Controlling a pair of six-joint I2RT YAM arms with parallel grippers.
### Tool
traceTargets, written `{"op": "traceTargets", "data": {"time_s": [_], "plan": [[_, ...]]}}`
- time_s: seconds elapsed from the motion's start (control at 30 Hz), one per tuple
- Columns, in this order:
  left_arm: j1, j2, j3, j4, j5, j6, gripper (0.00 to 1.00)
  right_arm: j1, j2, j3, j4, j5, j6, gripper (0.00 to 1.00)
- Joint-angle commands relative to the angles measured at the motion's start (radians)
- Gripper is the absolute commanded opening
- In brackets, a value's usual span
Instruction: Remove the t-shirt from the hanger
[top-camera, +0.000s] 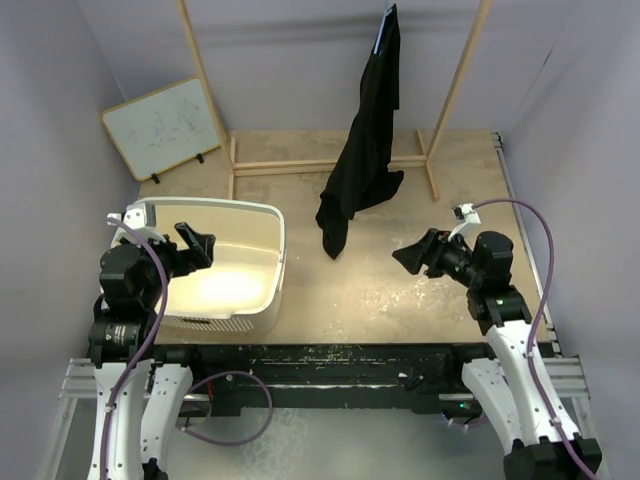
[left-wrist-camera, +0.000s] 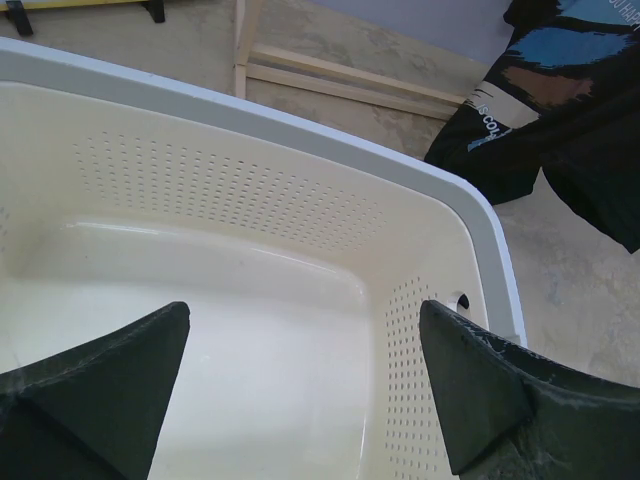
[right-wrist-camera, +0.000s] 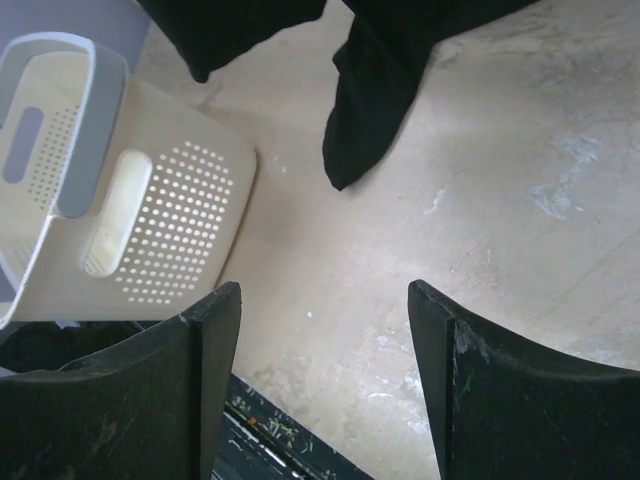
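Observation:
The black t-shirt (top-camera: 368, 140) hangs from the top bar of the wooden rack, and its lower end hangs above the table. A thin light-blue edge of the hanger (top-camera: 379, 40) shows at its top; the rest is hidden by cloth. In the left wrist view the t-shirt (left-wrist-camera: 590, 150) shows its light-blue print at the upper right. In the right wrist view its black hem (right-wrist-camera: 365, 110) hangs ahead. My left gripper (top-camera: 200, 243) (left-wrist-camera: 305, 370) is open and empty over the basket. My right gripper (top-camera: 408, 258) (right-wrist-camera: 325, 320) is open and empty, right of the shirt's lower end.
A cream plastic laundry basket (top-camera: 215, 206) (left-wrist-camera: 300, 125) (right-wrist-camera: 170, 230) sits at the left front. The wooden rack frame (top-camera: 330, 162) stands at the back. A small whiteboard (top-camera: 165, 125) leans on the back left wall. Walls close in on both sides.

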Motion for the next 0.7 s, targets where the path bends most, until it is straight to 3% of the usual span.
{"op": "traceTargets", "data": {"time_s": [0.0,0.4,0.43,0.47,0.5,0.53,0.67], "plan": [[-0.005,0.005,0.017,0.04,0.004,-0.003,0.99,0.0,0.041,0.046,-0.037,0.014,-0.054,0.71],[-0.005,0.006,0.018,0.039,0.003,-0.007,0.99,-0.001,0.02,0.064,-0.065,-0.006,-0.069,0.7],[-0.005,0.006,0.016,0.04,0.003,-0.007,0.99,-0.001,0.027,0.067,-0.054,-0.013,-0.068,0.62],[-0.004,0.007,0.017,0.041,0.003,-0.007,0.99,-0.001,0.037,0.079,-0.047,-0.017,-0.069,0.43],[-0.004,0.008,0.017,0.041,0.004,-0.007,0.99,-0.001,0.064,0.104,-0.045,-0.014,-0.072,0.08],[-0.005,0.01,0.018,0.042,0.006,-0.007,0.99,0.0,0.094,0.145,-0.061,0.013,-0.083,0.0],[-0.005,0.01,0.017,0.043,0.011,-0.007,0.99,0.001,0.241,0.389,-0.142,0.127,-0.142,0.02]]}}
